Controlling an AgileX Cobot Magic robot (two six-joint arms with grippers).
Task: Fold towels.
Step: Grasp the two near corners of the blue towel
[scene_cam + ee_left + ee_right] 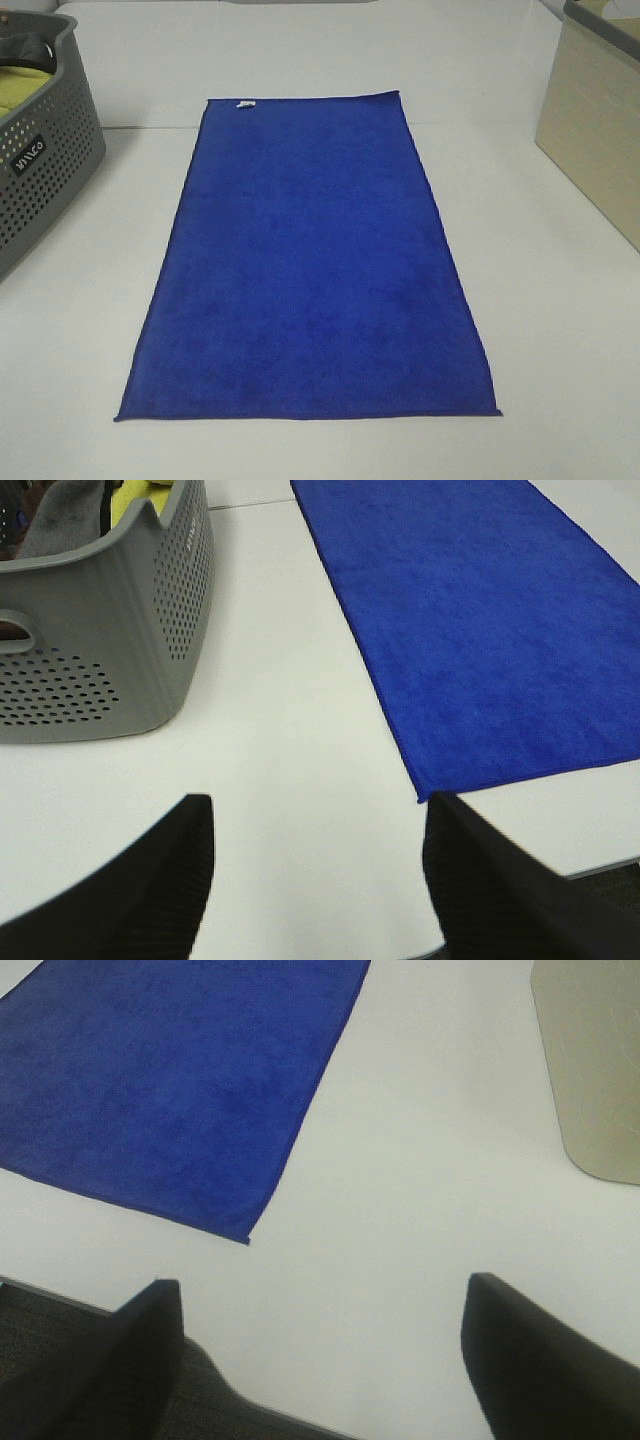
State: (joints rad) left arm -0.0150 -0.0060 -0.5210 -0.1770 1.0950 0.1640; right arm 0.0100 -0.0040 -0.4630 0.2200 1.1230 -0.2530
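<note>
Item: blue towel, flat, full length, mid table, tag at far edge. L gripper and R gripper both wide, empty, off near corners. I'd pinch both near corners together, lift evenly. Grey basket: yellow-green cloth. Beige bin: contents unseen.

The towel is a matt, fuzzy cloth with a short, dense nap and stitched edges. The table beneath it is smooth and white with a faint sheen. Left of the towel stands a grey basket of matt, perforated plastic. Right of the towel is a beige box with a smooth, dull wall. The fingers of the left gripper look matt black and finely ribbed.
</note>
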